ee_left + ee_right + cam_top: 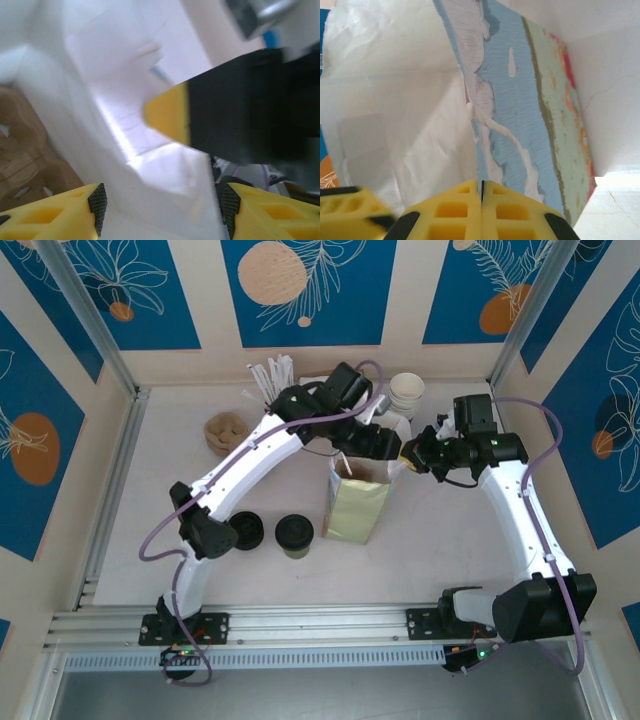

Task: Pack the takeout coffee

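Observation:
The takeout coffee point(294, 535), a small cup with a black lid and olive-green side, stands on the table left of the paper bag point(358, 508). My left gripper point(388, 448) is at the bag's open mouth. Its jaws point(162, 210) are open, with the bag's white paper point(150, 185) lying between the pads. My right gripper point(415, 460) is at the mouth's right side. In the right wrist view it point(481, 192) is shut on the bag's rim point(475, 150). One yellow and black right finger point(170, 120) reaches in close in front of the left wrist camera.
A low black lid piece point(247, 530) sits left of the coffee. Stacked cream cups point(407, 392) stand at the back, white sticks point(268, 375) and a brown lump point(225, 430) at the back left. Printed walls enclose the table on three sides.

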